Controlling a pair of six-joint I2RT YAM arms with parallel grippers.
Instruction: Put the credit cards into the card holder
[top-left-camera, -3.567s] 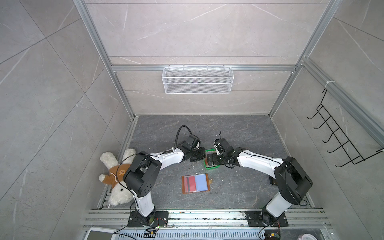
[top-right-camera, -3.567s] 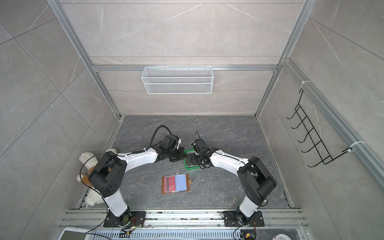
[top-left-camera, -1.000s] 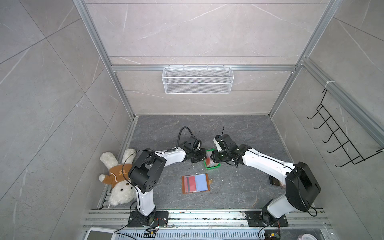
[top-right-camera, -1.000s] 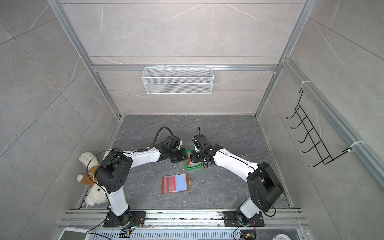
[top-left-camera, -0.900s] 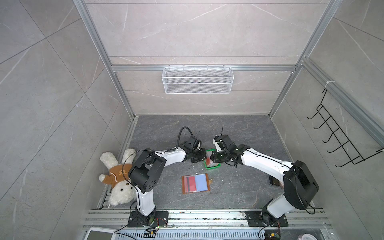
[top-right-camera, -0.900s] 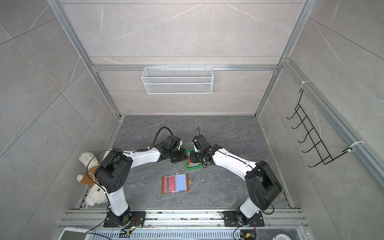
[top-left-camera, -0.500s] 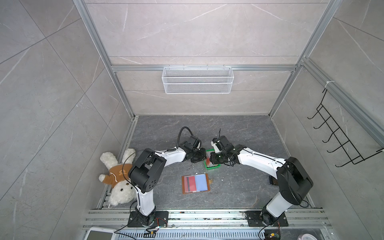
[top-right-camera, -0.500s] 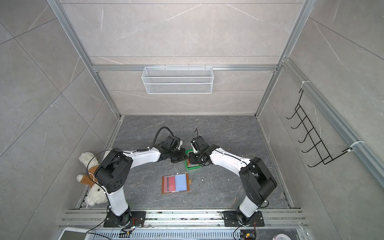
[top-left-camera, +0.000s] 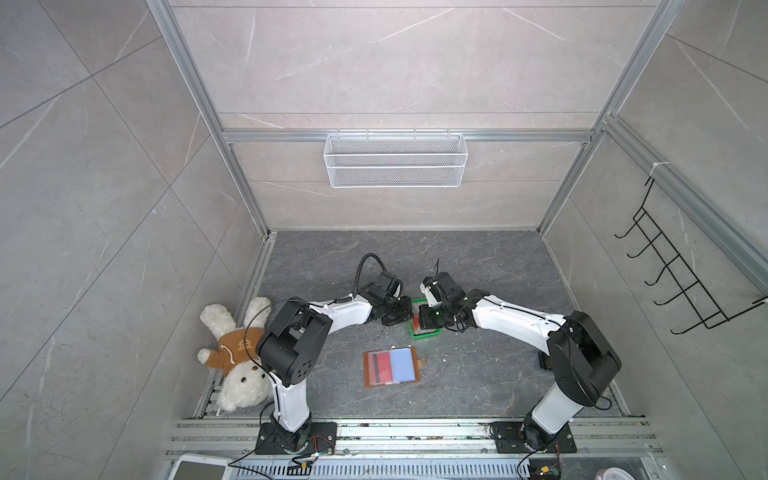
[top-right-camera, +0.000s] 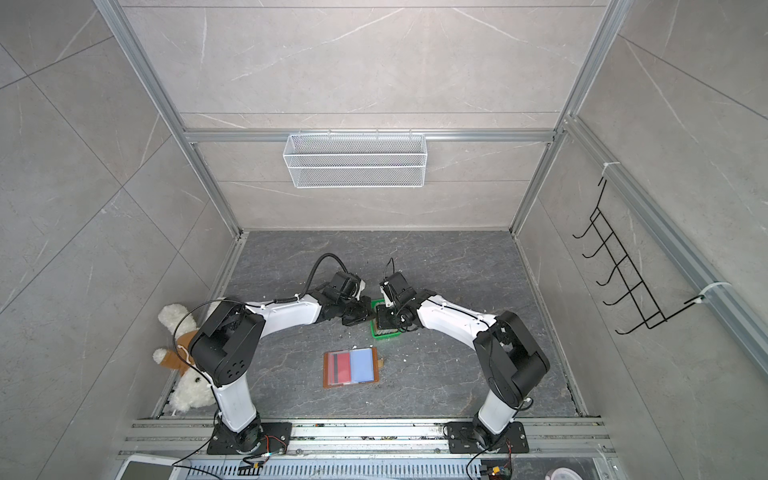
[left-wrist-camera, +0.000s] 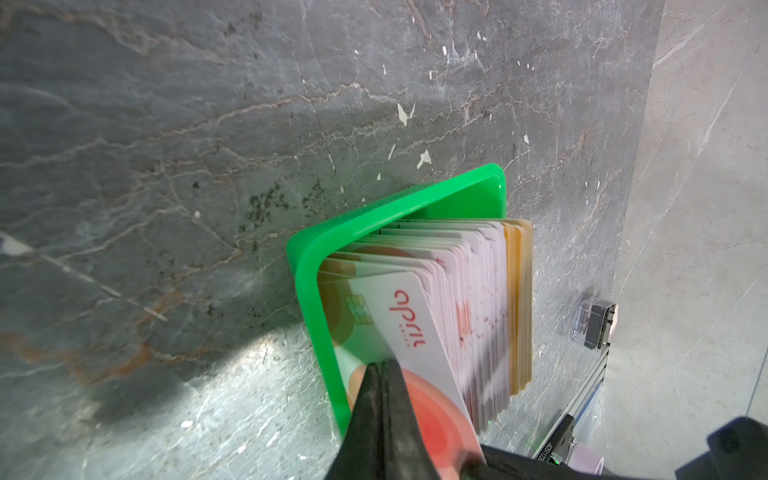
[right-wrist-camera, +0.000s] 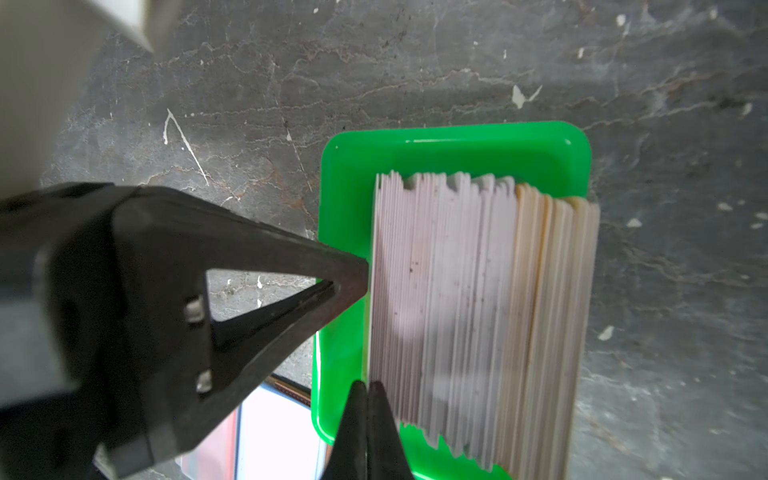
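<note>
Pale tiled walls (top-left-camera: 395, 62) enclose my grey veined stone floor (top-left-camera: 478, 270). Pinkish-white plastic credit cards (left-wrist-camera: 478, 291) stand in a green plastic tray (left-wrist-camera: 307, 266), beyond the open tan leather card holder (top-left-camera: 390, 368). The left gripper (left-wrist-camera: 380, 370) and right gripper (right-wrist-camera: 365, 388) both have their fingers pressed together at the front card.

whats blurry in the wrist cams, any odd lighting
Left wrist view: the left claw is a soft blur up close, the print on the credit cards reads sharp, and a bright patch meets a dark shadow on the floor beside the green tray. Right wrist view: the right claw and a pale shape near the lens are out of focus. Both top views: even light.
</note>
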